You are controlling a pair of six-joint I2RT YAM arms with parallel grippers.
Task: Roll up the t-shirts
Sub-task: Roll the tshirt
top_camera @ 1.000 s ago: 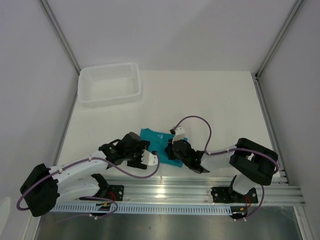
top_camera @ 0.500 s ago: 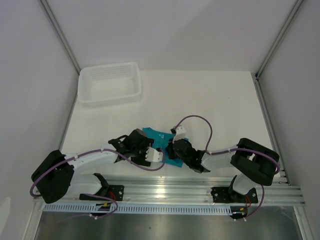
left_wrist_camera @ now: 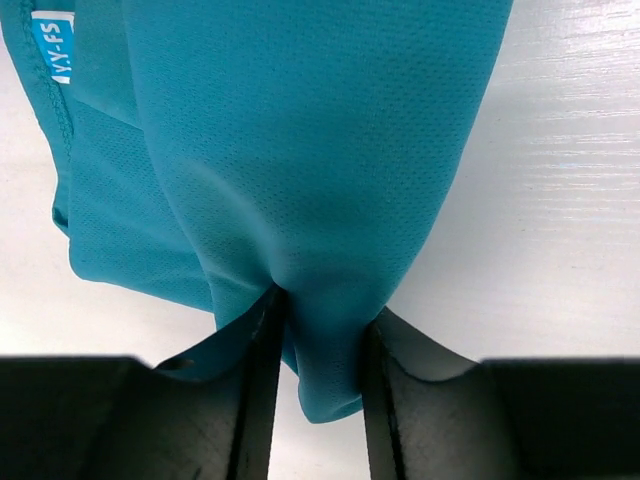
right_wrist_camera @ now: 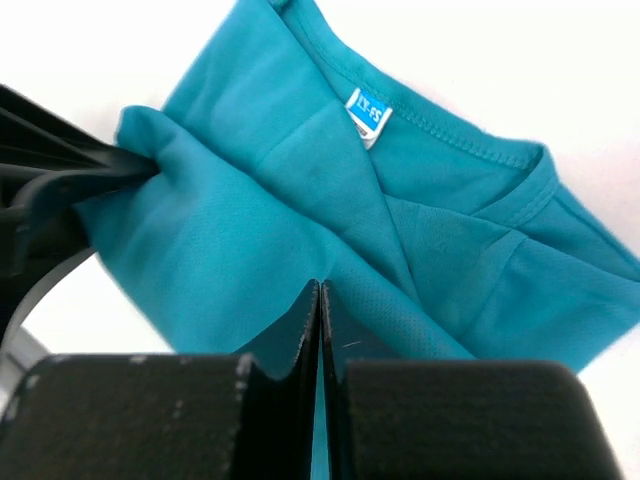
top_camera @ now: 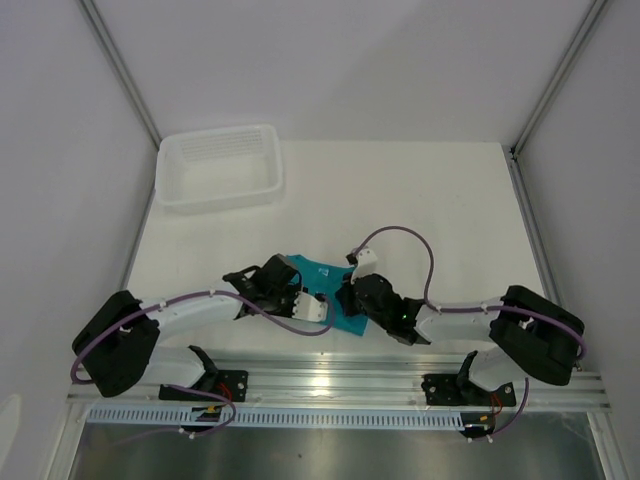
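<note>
1. Teal t-shirt (top_camera: 322,272) lies folded on the table (top_camera: 430,190), close to the arms' bases and between the two grippers.
2. Left gripper (left_wrist_camera: 320,310) is clenched on a bunched fold at the garment's near left corner. Right gripper (right_wrist_camera: 320,300) is closed but empty, just above the shirt.
3. From the left grip the cloth stretches away toward the collar and neck label (right_wrist_camera: 366,117). A roll would likely run from this held edge outward, with both arms equally near.
</note>
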